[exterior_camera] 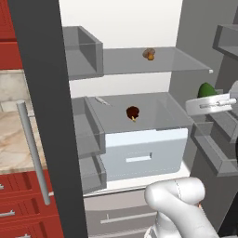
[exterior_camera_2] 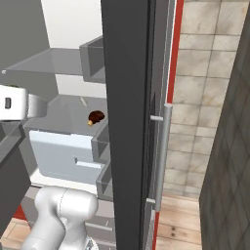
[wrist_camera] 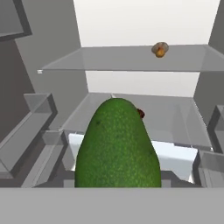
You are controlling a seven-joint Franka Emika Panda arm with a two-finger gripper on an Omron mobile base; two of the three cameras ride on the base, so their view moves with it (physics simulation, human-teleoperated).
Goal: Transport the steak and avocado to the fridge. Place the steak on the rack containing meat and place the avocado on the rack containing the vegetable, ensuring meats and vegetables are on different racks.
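Nearest the hand camera, the avocado point(wrist_camera: 117, 146) stands large and upright at the bottom centre, hiding the finger tips, so the set of the jaws cannot be read directly. In the left base view the avocado point(exterior_camera: 206, 89) shows just above the white gripper point(exterior_camera: 210, 103), at the right of the open fridge point(exterior_camera: 139, 93) and apart from every shelf, so it is evidently carried in the gripper.

Beyond it, inside the fridge, the white drawer point(exterior_camera: 145, 153) sits below a flat grey glass shelf, the rack containing meat point(exterior_camera: 158, 111). The steak point(exterior_camera: 132, 112) lies on this shelf near its middle, tan stub pointing forward. The right base view confirms the steak point(exterior_camera_2: 95, 116) on the shelf above the drawer. In the hand view only a red edge of the steak point(wrist_camera: 141, 113) shows past the avocado.

Higher and farther back, the rack containing the vegetable point(exterior_camera: 181, 62) carries an orange-brown lump point(exterior_camera: 149, 54) near its middle, also seen in the hand view point(wrist_camera: 160, 49).

The dark door point(exterior_camera: 42, 116) with its silver handle point(exterior_camera: 33, 153) stands open at left
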